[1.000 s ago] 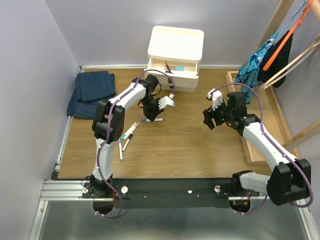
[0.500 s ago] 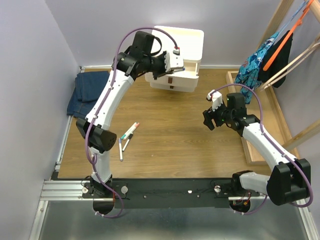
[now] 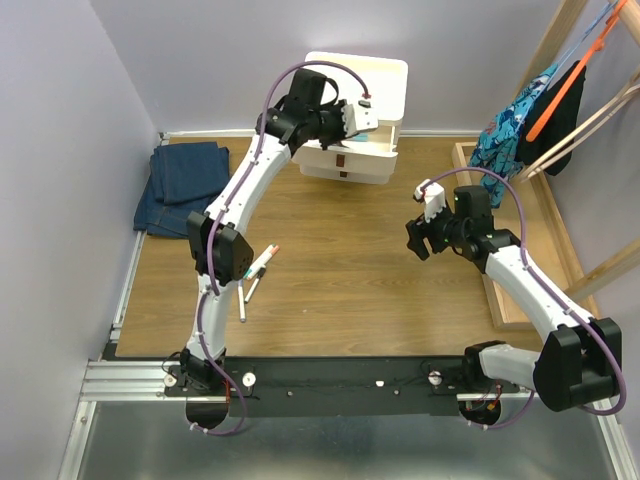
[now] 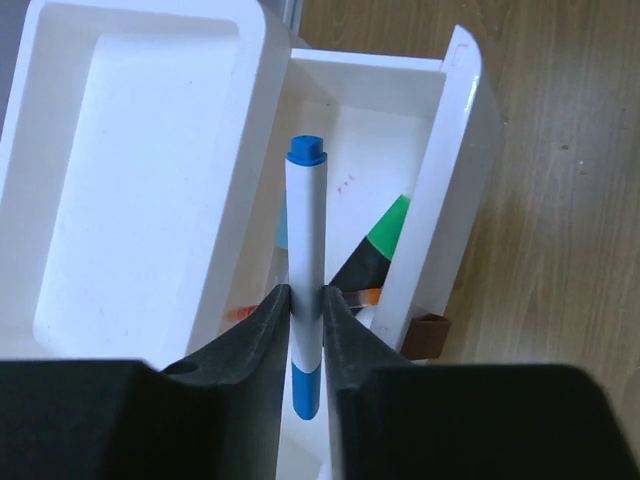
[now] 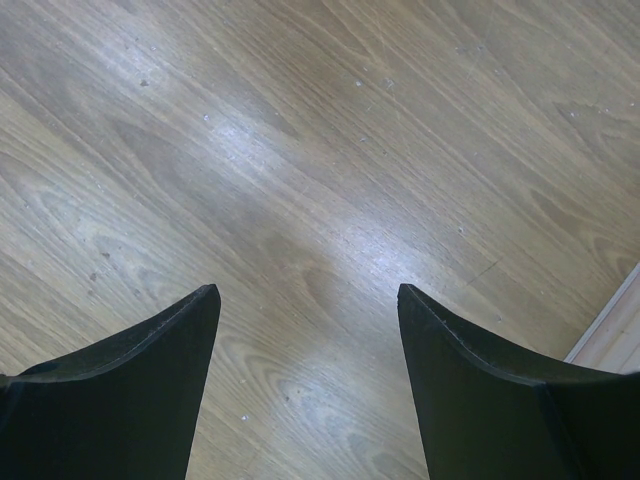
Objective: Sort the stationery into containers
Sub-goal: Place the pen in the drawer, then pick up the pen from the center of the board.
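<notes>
My left gripper [image 4: 306, 295] is shut on a white pen with blue ends [image 4: 304, 230] and holds it above the open top drawer [image 4: 440, 190] of the cream-white cabinet [image 3: 375, 85]. The drawer holds a green-capped marker [image 4: 388, 228] and an orange-marked pen; its brown handle [image 4: 428, 336] shows below. In the top view the left gripper [image 3: 352, 118] is over that drawer. Several pens [image 3: 258, 266] lie on the wooden table at the left. My right gripper [image 5: 308, 300] is open and empty over bare wood, at mid-right in the top view [image 3: 424, 228].
Folded blue jeans [image 3: 185, 185] lie at the far left. A shallow wooden tray [image 3: 497, 262] runs along the right side. Clothes hang on a wooden rack [image 3: 545, 100] at the back right.
My left arm has lifted the blue-ended pen from the table and carried it up over the cabinet's open top drawer. The right arm has not moved.
</notes>
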Available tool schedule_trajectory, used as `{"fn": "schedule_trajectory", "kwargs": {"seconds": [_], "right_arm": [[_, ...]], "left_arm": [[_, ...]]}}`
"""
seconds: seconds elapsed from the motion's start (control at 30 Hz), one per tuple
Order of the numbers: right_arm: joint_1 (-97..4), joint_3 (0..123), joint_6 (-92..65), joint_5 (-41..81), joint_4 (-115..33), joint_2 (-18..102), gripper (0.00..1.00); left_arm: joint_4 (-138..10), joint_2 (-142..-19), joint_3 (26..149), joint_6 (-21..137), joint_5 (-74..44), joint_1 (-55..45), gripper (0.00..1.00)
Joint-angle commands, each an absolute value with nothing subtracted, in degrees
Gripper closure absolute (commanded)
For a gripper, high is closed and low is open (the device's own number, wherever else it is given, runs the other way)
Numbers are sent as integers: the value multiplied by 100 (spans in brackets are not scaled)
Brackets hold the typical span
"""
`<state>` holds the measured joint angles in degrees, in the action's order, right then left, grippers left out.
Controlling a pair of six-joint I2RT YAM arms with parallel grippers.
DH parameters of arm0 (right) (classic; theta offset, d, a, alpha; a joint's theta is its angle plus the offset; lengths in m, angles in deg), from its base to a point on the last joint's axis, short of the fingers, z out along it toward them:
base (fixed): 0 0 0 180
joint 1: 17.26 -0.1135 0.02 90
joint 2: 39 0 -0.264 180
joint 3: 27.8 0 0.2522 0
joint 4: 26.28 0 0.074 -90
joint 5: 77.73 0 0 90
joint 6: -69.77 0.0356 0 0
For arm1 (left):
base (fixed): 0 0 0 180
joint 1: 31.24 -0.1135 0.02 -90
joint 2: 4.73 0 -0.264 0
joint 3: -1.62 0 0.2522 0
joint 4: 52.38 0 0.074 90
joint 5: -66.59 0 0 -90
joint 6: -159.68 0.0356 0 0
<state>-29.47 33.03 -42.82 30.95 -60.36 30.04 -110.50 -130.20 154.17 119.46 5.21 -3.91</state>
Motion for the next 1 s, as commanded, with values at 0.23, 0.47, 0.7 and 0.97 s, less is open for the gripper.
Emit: {"fn": "schedule_trajectory", "kwargs": {"seconds": [0.23, 0.47, 0.7, 0.97], "right_arm": [[-2860, 3132, -4281, 3205, -5964, 2815, 20], [-2825, 3044, -4290, 3205, -5964, 2753, 20], [-2816, 3070, -4229, 3328, -5885, 2859, 20], [-2825, 3246, -4141, 3416, -5911, 3008, 20]], "left_arm": [[-9233, -11944, 13976, 11355, -354, -391, 36], [-9591, -9662, 11658, 9843, -1005, -444, 34], [-10868, -8893, 9620, 9473, -785, -628, 41], [-10780, -8848, 8236, 9895, -706, -1374, 45]]}}
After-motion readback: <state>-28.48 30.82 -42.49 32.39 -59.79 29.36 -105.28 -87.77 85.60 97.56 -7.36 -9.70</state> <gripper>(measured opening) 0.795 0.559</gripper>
